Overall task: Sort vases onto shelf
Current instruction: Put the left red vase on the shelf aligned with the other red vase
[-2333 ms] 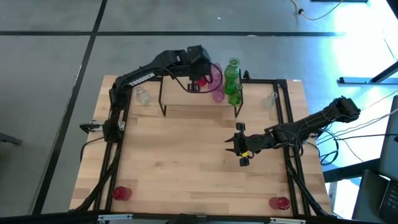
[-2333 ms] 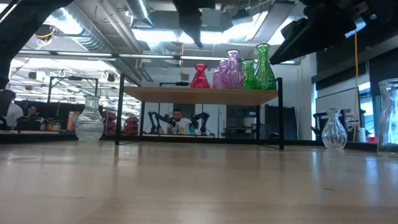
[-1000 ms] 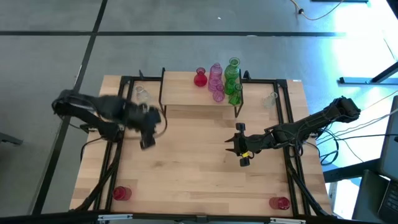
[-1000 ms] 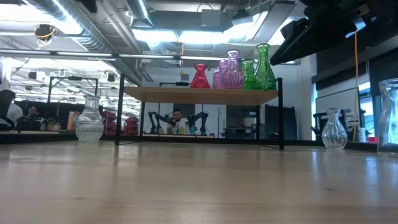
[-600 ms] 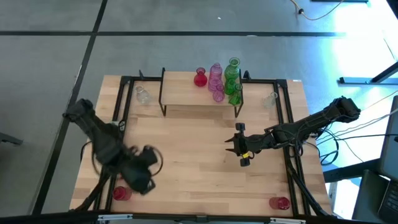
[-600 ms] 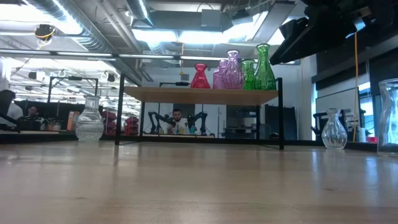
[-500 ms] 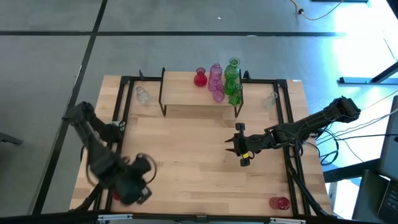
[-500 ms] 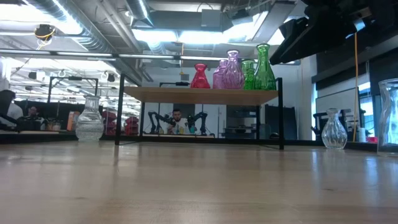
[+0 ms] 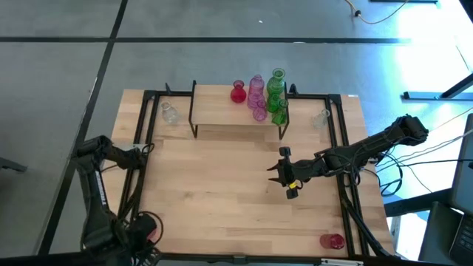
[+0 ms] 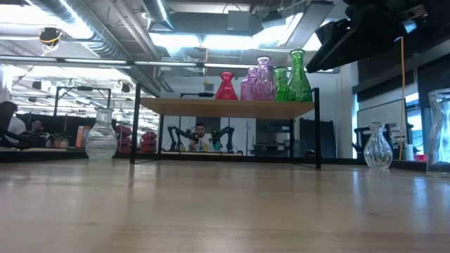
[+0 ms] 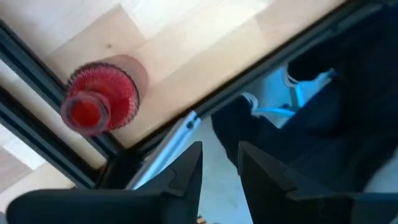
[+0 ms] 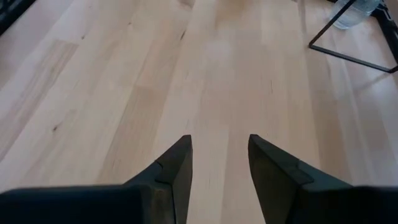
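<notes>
Red vase [image 11: 99,106]; green vases [image 9: 277,96]; light-wood shelf [image 9: 214,103].

The left arm [image 9: 96,185] reaches down the table's left edge toward seven o'clock, its elbow at nine. The left gripper [image 9: 140,230] sits at the near left corner, fingers [image 11: 186,171] a narrow gap apart and holding nothing. The right arm [image 9: 369,148] stretches in from three o'clock. The right gripper [image 9: 284,171] waits just right of centre, fingers [image 12: 177,168] spread, empty.
</notes>
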